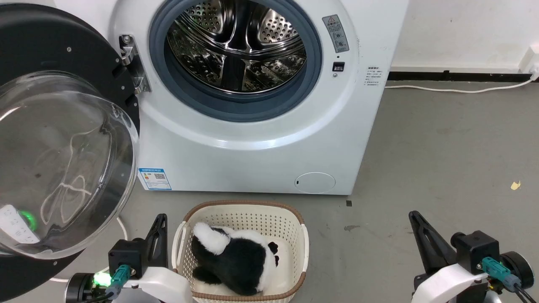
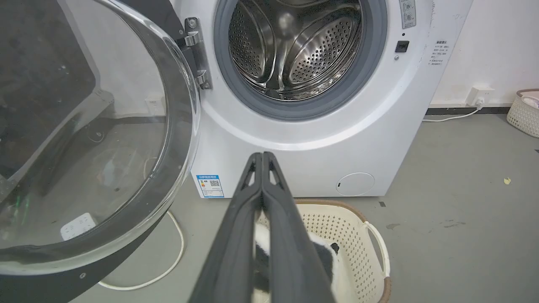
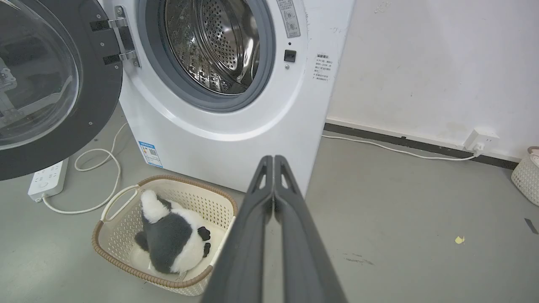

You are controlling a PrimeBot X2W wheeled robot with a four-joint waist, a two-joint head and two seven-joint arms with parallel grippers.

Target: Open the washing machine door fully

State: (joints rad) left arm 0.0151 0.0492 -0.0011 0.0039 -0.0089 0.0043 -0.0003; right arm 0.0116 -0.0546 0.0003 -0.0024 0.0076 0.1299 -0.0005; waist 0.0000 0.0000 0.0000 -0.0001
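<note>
Blue QR label (image 1: 154, 179) beside black door (image 1: 50, 38)

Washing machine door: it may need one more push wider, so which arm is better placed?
Left, probably. The washing machine door hangs open on the robot's left, with the shut left gripper beside its lower rim; the right gripper is beyond the basket.

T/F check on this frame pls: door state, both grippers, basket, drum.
1. The washing machine door is swung open off the drum opening. True.
2. The left gripper is clamped on the door's rim. False: it is shut on nothing and apart from the door.
3. A black-and-white plush toy lies in the basket. True.
4. The drum holds laundry. False: it looks empty.
5. The right gripper is shut. True.
</note>
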